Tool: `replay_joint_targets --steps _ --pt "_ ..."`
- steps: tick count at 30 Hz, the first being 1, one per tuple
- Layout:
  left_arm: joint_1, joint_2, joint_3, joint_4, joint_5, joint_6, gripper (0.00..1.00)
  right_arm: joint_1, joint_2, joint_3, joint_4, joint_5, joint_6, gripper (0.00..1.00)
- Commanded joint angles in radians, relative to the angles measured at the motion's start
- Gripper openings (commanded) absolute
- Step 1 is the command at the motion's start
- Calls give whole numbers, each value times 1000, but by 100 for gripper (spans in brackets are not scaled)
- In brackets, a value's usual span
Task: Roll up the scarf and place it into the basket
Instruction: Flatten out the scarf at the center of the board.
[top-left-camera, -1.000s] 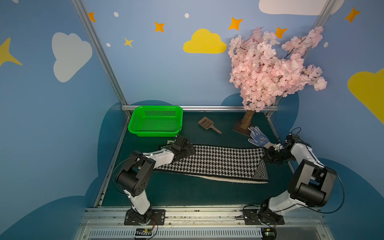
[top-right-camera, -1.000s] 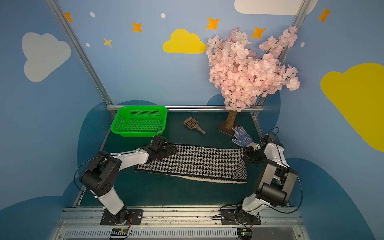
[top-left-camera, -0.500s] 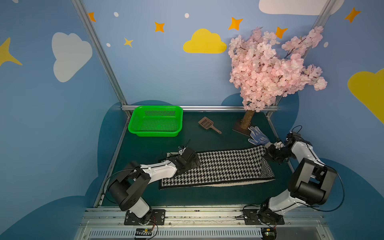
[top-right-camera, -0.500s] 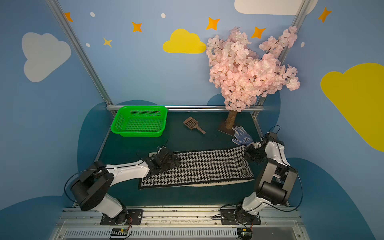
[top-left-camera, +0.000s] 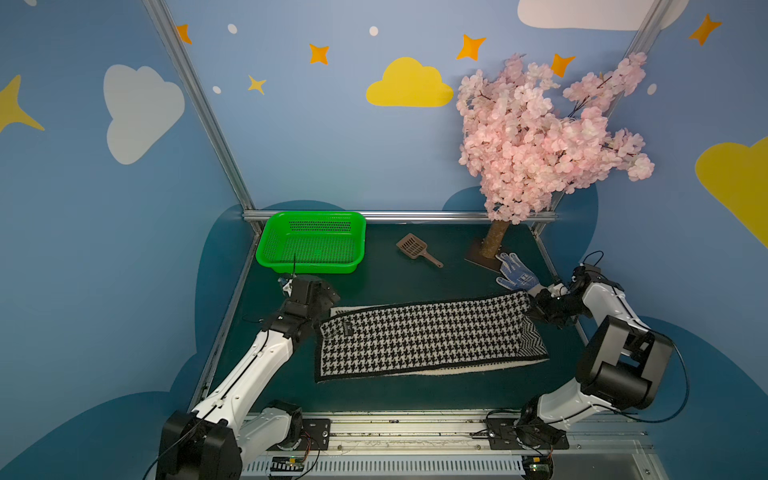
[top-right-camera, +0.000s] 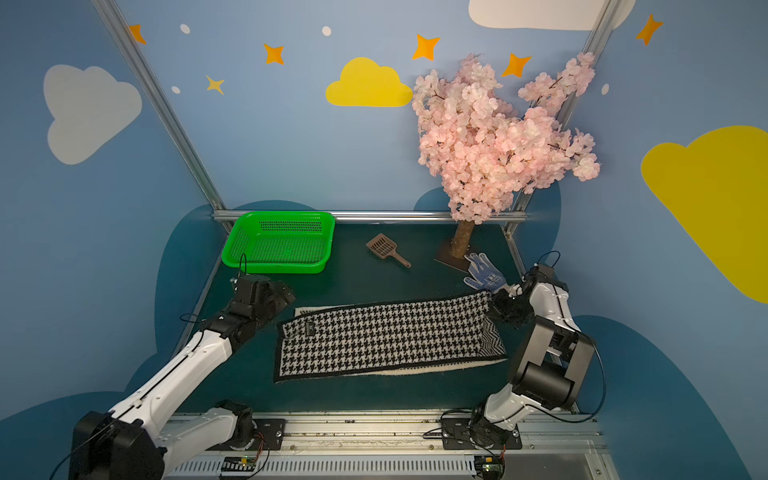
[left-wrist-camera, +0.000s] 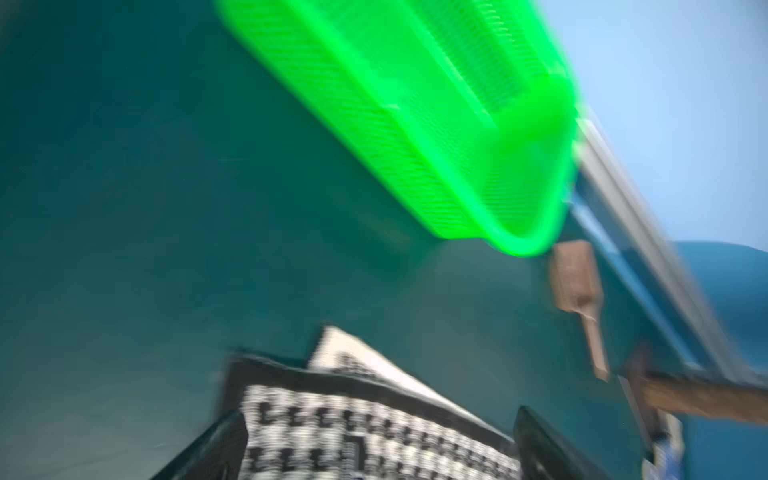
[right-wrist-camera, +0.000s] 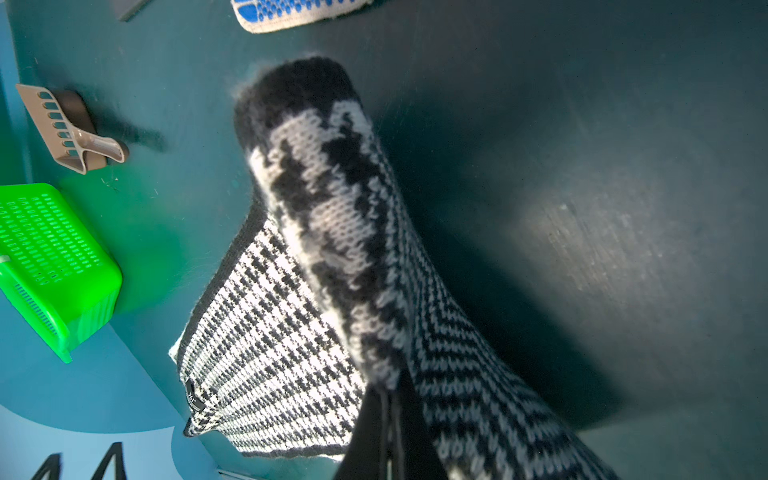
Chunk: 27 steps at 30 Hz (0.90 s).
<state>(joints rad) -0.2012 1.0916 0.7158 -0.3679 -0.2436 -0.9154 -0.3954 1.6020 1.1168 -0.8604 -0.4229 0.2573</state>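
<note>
We see a dark green tabletop (top-left-camera: 395, 282) inside a blue booth painted with clouds and stars. The scarf (top-left-camera: 428, 336) lies spread flat across the middle of the table, running left to right with its black-and-white houndstooth face up. A cream edge shows along its near side, a strip of zigzag pattern at its right end, and a small black label (top-left-camera: 348, 330) near its left end. In both top views the basket (top-left-camera: 309, 268) sits in the far left corner, bright green and mesh-walled, well apart from the scarf (top-right-camera: 386, 336). The left gripper (top-left-camera: 328, 301) is between the basket and the scarf, just beside the scarf's far left corner, with its jaws spread wide apart. In the blurred left wrist view, that end of the scarf shows between the two dark fingers (left-wrist-camera: 216, 449); we cannot tell whether they touch it. The right gripper (top-left-camera: 536, 305) is at the scarf's far right corner with its jaws clamped together on the cloth. In the right wrist view that corner rises off the table in a bunched fold. A small brown scoop (top-left-camera: 417, 249) lies to the right of the basket. A blue-dotted white glove (top-left-camera: 515, 272) lies just beyond the right gripper, beside the base of a pink blossom tree (top-left-camera: 548, 133).
</note>
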Motion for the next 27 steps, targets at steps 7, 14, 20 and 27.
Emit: replay_joint_targets --steps 7,14,20,27 --pt "142 182 -64 -23 183 51 98 11 -31 3 -12 -21 8 0" --pt "148 367 6 0 266 49 91 27 -37 2 -10 -36 17 0" --pt "149 394 3 -4 246 67 82 30 -45 -5 -3 -40 19 0" --pt "150 438 25 -12 218 93 63 30 -46 -7 0 -49 19 0"
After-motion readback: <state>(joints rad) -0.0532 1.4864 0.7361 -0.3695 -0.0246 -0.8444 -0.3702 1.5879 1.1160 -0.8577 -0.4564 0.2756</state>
